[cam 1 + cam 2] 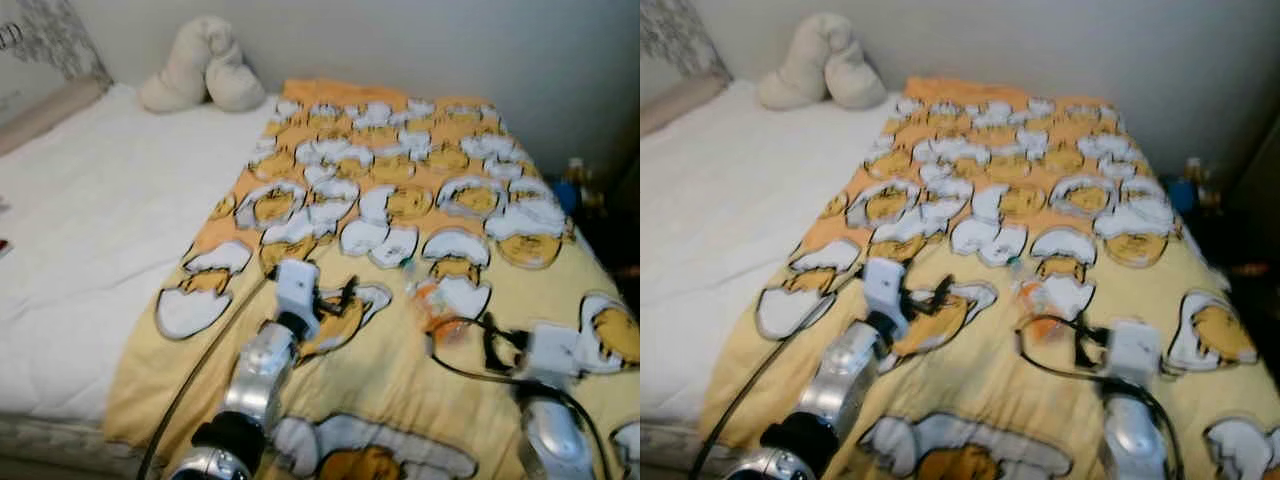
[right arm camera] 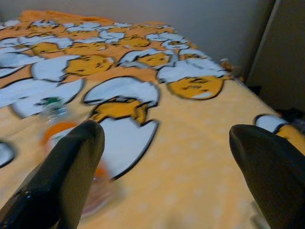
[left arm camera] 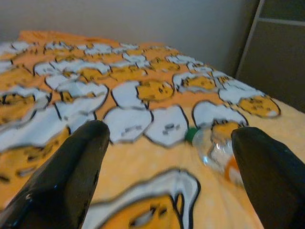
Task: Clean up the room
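Note:
A clear plastic bottle with an orange label and a green cap lies on its side on the yellow egg-patterned blanket. My left gripper hovers low over the blanket to the bottle's left, open, with nothing between its fingers. My right gripper is just right of and nearer than the bottle, also open and empty. The left wrist view has the bottle ahead, close to one black finger. In the right wrist view the bottle lies by one finger.
The blanket covers the right half of a bed with a white sheet. A beige plush rests by the far wall. Small items stand on the dark floor right of the bed. The bed's near edge is close.

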Available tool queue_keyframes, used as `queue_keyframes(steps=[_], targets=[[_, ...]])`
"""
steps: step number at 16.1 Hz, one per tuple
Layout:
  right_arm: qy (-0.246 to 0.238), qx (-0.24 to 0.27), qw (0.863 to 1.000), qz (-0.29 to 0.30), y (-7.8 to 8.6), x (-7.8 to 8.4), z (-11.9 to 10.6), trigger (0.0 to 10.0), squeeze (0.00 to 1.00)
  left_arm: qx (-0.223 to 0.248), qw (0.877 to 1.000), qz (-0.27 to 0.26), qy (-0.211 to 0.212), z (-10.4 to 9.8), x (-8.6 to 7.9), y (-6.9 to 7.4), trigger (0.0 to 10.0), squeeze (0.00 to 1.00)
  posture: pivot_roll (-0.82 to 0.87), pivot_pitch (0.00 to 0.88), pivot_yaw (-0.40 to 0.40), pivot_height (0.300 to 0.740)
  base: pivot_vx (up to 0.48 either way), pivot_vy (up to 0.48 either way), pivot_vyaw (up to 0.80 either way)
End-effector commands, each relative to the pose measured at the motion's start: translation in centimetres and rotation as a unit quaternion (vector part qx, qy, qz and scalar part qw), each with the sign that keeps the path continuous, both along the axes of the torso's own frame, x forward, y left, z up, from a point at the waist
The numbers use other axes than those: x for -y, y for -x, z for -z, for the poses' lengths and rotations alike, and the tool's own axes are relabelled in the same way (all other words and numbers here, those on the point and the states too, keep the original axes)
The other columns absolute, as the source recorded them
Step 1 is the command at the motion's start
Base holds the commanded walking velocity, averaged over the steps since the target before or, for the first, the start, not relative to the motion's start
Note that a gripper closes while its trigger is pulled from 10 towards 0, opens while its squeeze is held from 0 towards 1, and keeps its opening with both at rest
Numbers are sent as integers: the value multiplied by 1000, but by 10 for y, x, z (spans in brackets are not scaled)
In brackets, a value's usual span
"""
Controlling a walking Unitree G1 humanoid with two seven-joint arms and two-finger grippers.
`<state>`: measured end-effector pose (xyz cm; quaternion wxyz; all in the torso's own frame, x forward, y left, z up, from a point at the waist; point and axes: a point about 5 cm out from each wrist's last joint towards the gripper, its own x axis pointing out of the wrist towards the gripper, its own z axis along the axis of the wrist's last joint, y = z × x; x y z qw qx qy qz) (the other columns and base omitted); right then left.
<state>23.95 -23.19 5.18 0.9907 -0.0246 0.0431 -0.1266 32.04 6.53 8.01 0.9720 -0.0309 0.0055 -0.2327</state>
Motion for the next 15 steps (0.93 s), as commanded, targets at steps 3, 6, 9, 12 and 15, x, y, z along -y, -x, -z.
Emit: queue_keyframes(steps=[3, 6, 9, 12, 15], targets=[[-15, -2, 1000, -28, -10, -12, -2, 10000, 0, 8, 999, -38, -5, -7, -19, -8, 10000, 0, 48, 0, 35, 740, 0, 0, 0], [-26, -47, 997, -62, -43, -13, -3, 10000, 0, 1, 999, -41, -3, -10, -21, -8, 10000, 0, 78, 8, 44, 740, 0, 0, 0], [-37, -35, 997, -66, -80, -2, -20, 10000, 0, 71, 991, 100, -57, -31, -7, 9, 10000, 0, 177, 126, 56, 740, 0, 0, 0], [-46, -52, 994, -80, -96, -8, -21, 10000, 0, 80, 976, 193, -65, -45, -10, 43, 10000, 0, 282, 243, 68, 740, 0, 0, 0], [-53, -63, 992, -96, -111, -16, -29, 10000, 0, 77, 977, 187, -72, -59, -22, 60, 10000, 0, 346, 330, 72, 740, 0, 0, 0]])
